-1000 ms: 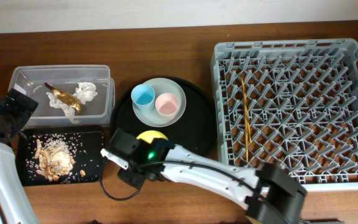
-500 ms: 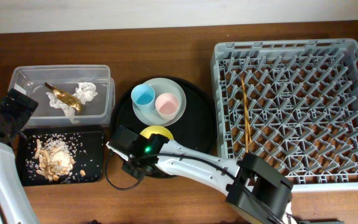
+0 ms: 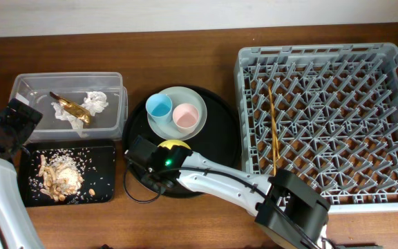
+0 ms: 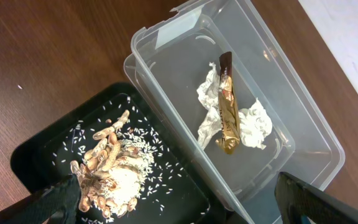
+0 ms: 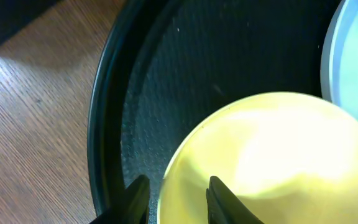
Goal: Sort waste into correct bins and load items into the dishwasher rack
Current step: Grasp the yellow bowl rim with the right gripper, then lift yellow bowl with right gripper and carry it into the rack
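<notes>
The yellow bowl [image 3: 173, 146] [image 5: 272, 155] stands at the front of a round black tray. My right gripper [image 5: 176, 198] straddles its near rim, one finger outside and one inside, not yet shut on it. Behind it the plate [image 3: 178, 93] carries a blue cup [image 3: 159, 106] and a pink cup [image 3: 185, 116]. Chopsticks [image 3: 273, 124] lie in the dishwasher rack [image 3: 316, 50]. The clear tub [image 4: 291, 124] holds the gold wrapper [image 4: 227, 106] and the white tissue [image 4: 257, 127]. Food scraps [image 4: 114, 171] lie in the shallow black tray [image 4: 185, 186]. My left gripper [image 4: 182, 208] hangs open above the tray and the tub's edge.
The round black tray [image 3: 220, 138] sits between the bins and the rack, its raised rim [image 5: 107, 124] just left of my right fingers. Bare wooden table [image 3: 185, 48] runs along the back and the front edge. The right arm [image 3: 220, 183] reaches across the front.
My right gripper has slid a little further onto the round tray and narrowed around the bowl's rim. The left arm has not moved.
</notes>
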